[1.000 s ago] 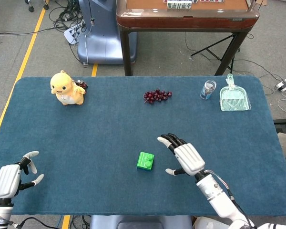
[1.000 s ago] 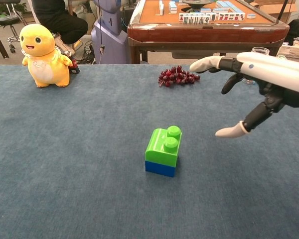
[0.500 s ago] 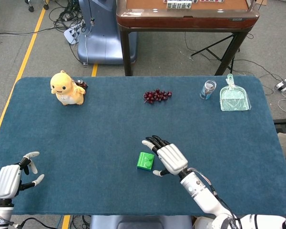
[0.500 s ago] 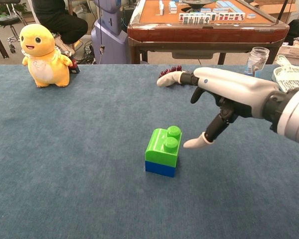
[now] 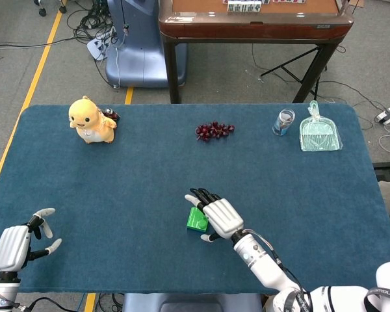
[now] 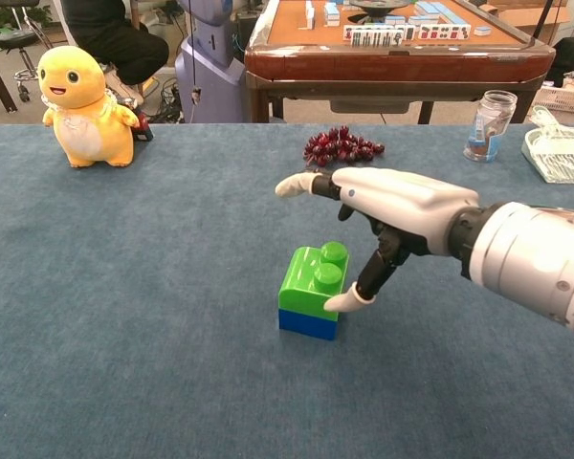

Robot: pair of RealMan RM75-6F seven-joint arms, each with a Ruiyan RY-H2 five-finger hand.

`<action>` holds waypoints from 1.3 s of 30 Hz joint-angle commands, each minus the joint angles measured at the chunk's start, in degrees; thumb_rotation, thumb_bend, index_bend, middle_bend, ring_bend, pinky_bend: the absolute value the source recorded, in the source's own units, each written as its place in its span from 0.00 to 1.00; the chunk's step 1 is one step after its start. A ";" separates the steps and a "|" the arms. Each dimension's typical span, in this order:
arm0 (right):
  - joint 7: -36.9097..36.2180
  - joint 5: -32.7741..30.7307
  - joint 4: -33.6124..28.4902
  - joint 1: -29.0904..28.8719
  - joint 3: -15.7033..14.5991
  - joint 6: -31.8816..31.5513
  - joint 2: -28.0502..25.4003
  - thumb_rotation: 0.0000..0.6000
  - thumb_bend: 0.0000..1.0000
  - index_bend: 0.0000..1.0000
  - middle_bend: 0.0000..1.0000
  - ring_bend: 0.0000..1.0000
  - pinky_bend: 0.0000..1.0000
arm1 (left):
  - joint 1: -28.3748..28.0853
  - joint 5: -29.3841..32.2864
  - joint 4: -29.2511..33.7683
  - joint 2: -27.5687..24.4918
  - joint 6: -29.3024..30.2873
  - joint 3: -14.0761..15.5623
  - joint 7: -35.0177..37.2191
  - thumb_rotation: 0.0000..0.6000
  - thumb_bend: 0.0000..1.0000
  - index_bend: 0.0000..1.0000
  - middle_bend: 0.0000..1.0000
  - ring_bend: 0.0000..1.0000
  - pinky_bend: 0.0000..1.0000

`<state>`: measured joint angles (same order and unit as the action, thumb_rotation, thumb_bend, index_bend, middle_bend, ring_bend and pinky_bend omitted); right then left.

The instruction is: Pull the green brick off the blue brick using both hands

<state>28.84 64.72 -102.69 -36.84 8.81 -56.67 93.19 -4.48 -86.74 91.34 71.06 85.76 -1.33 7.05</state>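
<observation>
A green brick [image 6: 311, 275] sits stacked on a blue brick [image 6: 306, 324] near the front middle of the blue table; in the head view only the green brick [image 5: 195, 220] shows, partly under my right hand. My right hand [image 5: 218, 216] hovers over the stack with fingers spread, and in the chest view this right hand [image 6: 387, 204] has its thumb tip in front of the green brick's right side, not touching it. It grips nothing. My left hand [image 5: 13, 246] rests far off at the front left corner, fingers apart and empty.
A yellow plush toy [image 5: 91, 121] stands at the back left. A bunch of dark grapes [image 5: 213, 130] lies at the back middle, with a glass jar [image 5: 284, 121] and a pale green dustpan [image 5: 320, 135] at the back right. A brown table [image 5: 255, 19] stands behind.
My right hand has moved left from beside the stack to over it, and its thumb now is near the green brick. The left hand has stayed put.
</observation>
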 commanded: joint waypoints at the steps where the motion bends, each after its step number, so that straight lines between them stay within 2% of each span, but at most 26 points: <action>1: 0.05 -0.93 0.98 -0.85 -0.04 0.52 1.07 1.00 0.00 0.08 0.03 0.00 0.19 | 0.05 0.01 -0.08 0.12 -0.08 0.09 -0.06 1.00 0.21 0.34 0.61 0.62 0.76; 22: 2.31 -7.02 7.99 -4.21 1.38 -0.73 5.96 1.00 0.00 0.08 0.03 0.00 0.19 | 0.28 0.50 -0.45 0.87 -1.20 0.51 2.19 1.00 0.21 0.35 0.61 0.62 0.76; 39: 2.81 -14.96 8.53 -5.31 3.73 -1.39 2.42 1.00 0.00 0.10 0.03 0.00 0.19 | 0.15 0.05 -0.46 1.39 -1.73 0.89 1.54 1.00 0.21 0.35 0.61 0.62 0.76</action>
<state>31.81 50.26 -93.92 -42.01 12.22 -58.15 95.98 -4.32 -86.68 90.89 72.45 84.04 -0.44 8.59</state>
